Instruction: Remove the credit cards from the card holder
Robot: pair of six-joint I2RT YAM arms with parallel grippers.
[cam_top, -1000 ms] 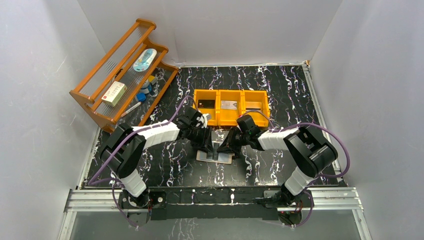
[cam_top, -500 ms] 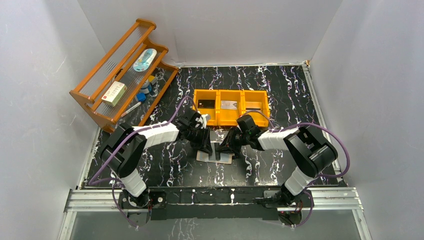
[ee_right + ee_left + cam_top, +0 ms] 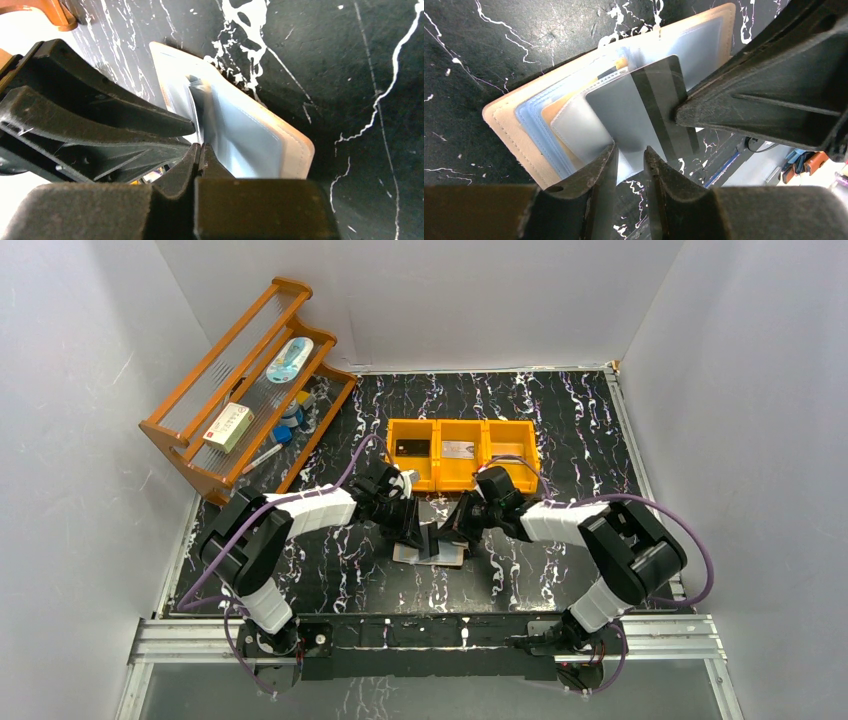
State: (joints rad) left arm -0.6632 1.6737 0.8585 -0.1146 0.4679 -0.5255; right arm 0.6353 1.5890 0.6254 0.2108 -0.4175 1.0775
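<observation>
From above, the card holder (image 3: 448,559) lay open at the frame's centre, with the left gripper (image 3: 414,537) and right gripper (image 3: 452,532) meeting over it. Just above it, the orange tray (image 3: 460,481) held a dark card (image 3: 412,448) on the left and a pale card (image 3: 458,449) in the middle; what the right bin held was unclear.

In the left wrist view, a grey striped card (image 3: 634,105) stood half out of its clear sleeve (image 3: 574,125). The left jaws sat narrowly apart around the sleeve's edge, and whether they gripped it could not be told.

In the right wrist view, the jaws were closed on the card's edge. Extraction seemed underway; next, a straight pull.
</observation>
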